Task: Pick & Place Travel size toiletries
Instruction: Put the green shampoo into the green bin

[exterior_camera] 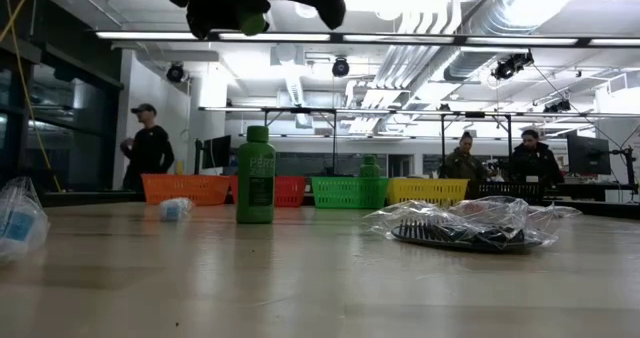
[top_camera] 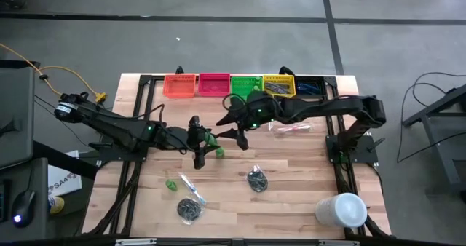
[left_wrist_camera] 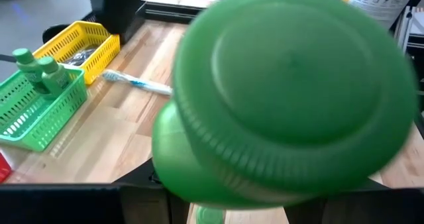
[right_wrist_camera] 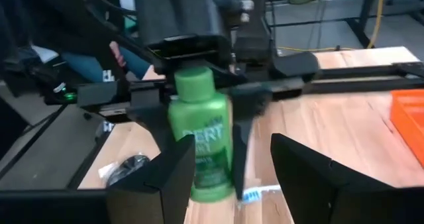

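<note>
Left gripper [top_camera: 207, 145] pinched green bottle [right_wrist_camera: 199, 141] above table [top_camera: 291, 166] centre; label read "PERT". Right gripper [right_wrist_camera: 228, 168] faced it, fingers spread, empty. Another green bottle [exterior_camera: 255, 175] stood on table.

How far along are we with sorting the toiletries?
Partly done. Two green bottles already stand in the green bin, and the yellow bin holds dark items. In hand: the left tool holds a green bottle, facing the open right tool. Left on the table: another bottle, a toothbrush, dark bundles.
</note>
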Controlling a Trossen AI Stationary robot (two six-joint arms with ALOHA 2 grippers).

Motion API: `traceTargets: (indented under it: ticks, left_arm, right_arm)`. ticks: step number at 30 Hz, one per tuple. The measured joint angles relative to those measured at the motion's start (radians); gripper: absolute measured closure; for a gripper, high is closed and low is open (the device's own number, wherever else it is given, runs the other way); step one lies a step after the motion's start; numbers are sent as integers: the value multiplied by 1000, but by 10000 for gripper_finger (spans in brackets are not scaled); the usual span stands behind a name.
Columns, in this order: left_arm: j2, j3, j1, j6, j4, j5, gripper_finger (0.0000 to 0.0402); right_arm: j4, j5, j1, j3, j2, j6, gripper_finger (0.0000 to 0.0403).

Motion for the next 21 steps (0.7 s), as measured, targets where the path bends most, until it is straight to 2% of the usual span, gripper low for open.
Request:
traceTargets:
  ticks: [4,14,17,21]
  left_arm:
    - [0,0,0,-9,0,1,233]
    - [0,0,0,-14,-3,2,233]
    - [0,0,0,-14,-6,2,233]
    - [0,0,0,-15,-10,2,233]
  right_arm:
    - [-10,-28,9,43,34,-23,211]
    - [45,-42,14,46,51,-41,206]
    - [73,-35,14,46,51,-19,178]
    - [119,-25,26,46,69,-22,118]
